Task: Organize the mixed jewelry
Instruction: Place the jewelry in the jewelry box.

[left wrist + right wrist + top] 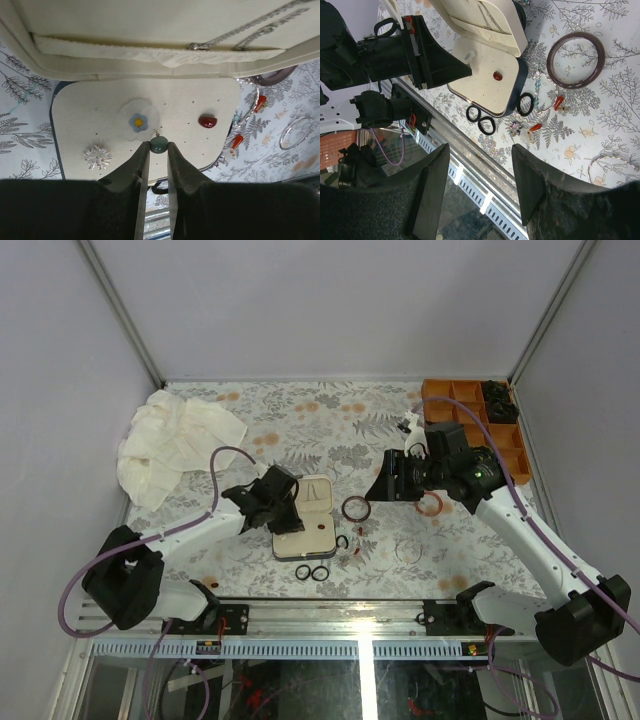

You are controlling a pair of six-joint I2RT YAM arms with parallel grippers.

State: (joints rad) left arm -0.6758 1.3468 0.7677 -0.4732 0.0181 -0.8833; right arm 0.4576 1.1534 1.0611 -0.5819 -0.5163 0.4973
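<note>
The tablecloth (330, 430) is white with a grey leaf print and orange blossoms. The case (190, 105) is navy with cream lining; the bead (159, 145) is green, the stud (207, 121) red, the flower (138, 121) blue with a yellow centre. The bangle (549, 60) is dark reddish-brown, the rings (480, 119) black, the tray (440, 392) orange.

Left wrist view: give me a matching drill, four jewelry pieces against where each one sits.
Pieces
1. green round bead earring
2. dark red half-round stud
3. silver starburst stud
4. thin silver wire hoop

Places
A. left part of the cream pad
B. on the floral tablecloth, off the pad to its right
C. between the fingertips of the left end effector
D. right part of the cream pad

Pairs: 1-C, 2-D, 3-A, 4-B.
</note>
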